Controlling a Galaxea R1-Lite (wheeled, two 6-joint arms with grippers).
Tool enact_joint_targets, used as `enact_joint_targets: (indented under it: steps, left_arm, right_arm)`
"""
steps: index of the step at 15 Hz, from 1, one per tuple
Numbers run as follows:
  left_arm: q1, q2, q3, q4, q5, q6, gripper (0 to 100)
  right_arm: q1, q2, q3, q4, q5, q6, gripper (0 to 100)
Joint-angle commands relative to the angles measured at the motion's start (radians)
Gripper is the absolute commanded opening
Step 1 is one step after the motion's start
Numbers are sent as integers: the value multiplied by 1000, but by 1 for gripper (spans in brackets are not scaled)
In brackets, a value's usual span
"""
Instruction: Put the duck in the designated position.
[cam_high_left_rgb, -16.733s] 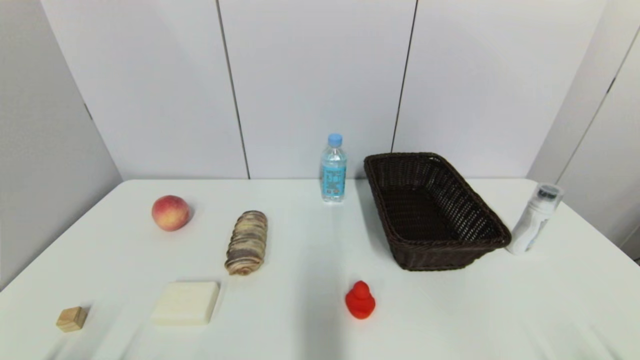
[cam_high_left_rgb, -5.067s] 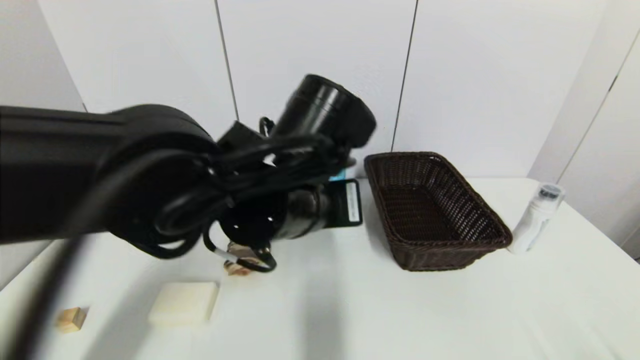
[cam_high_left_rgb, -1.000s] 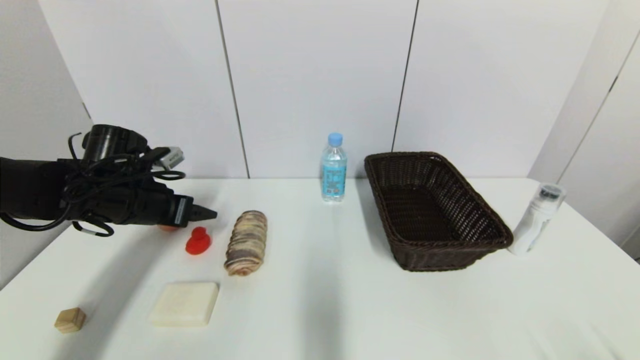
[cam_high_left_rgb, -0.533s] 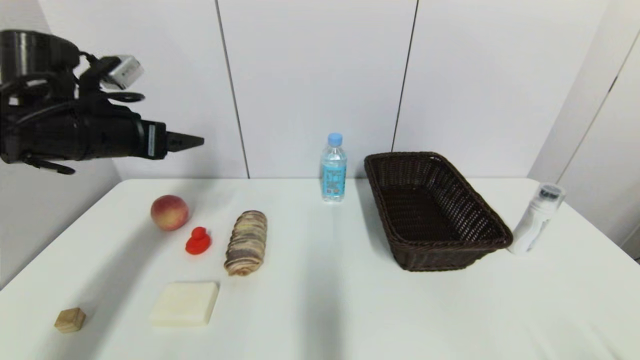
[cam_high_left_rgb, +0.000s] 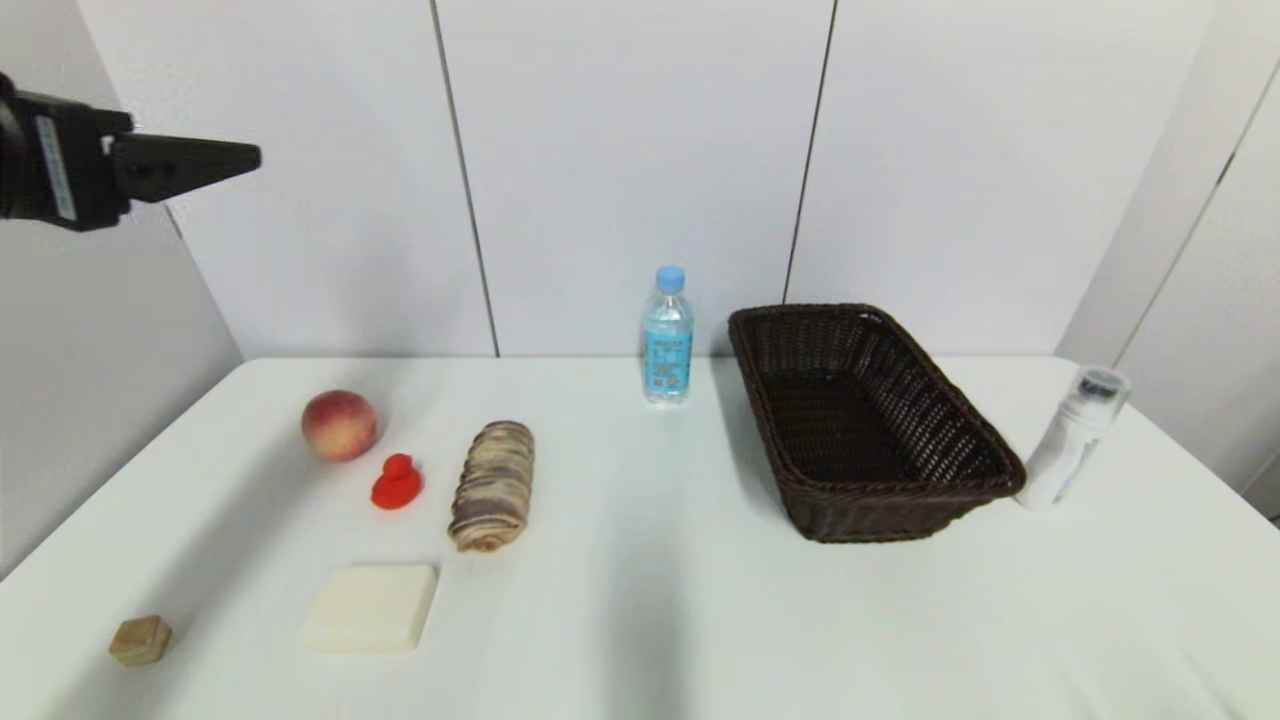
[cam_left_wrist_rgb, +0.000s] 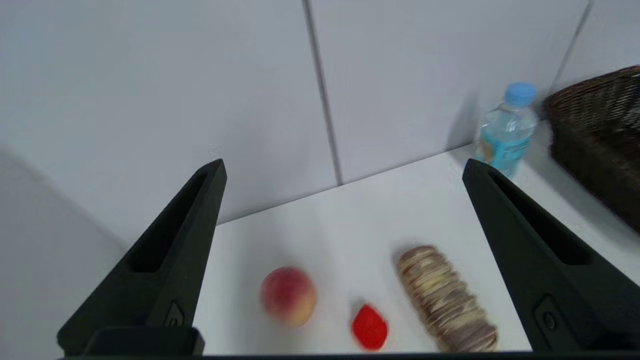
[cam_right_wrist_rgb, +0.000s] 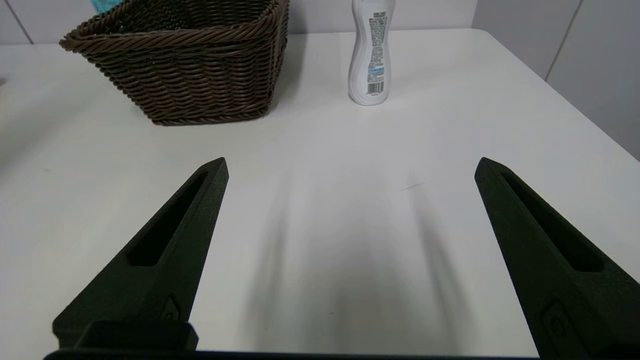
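Left gripper (cam_left_wrist_rgb: 342, 172): jaws gaping wide, holding nothing, hovering high above the surface's (cam_high_left_rgb: 640, 620) left side; right gripper (cam_right_wrist_rgb: 350, 167), likewise wide, idling low. Duck (cam_high_left_rgb: 397, 482): sitting free between peach (cam_high_left_rgb: 340, 425) and roll (cam_high_left_rgb: 493, 484); likely light, rigid, slick, best pinched across the body.

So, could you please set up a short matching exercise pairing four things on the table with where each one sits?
Things:
1. duck
2. water bottle
3. wooden cube
4. white bottle

Places:
A. just right of the basket
B. near left corner of the table
C. between the peach and the bread roll
D. by the back wall, just left of the basket

Pairs: 1-C, 2-D, 3-B, 4-A
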Motion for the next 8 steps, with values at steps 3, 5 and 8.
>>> enact_joint_targets:
  steps: [3,5,8]
  left_arm:
    - [48,-426,421,12,188,45,100]
    - [49,-554,585,10,191,21,100]
    - [49,-712,812,-25,191,8,100]
  right_arm:
    - [0,0,0,0,0,-1,100]
    - [0,0,0,0,0,1,100]
    - [0,0,0,0,0,1,100]
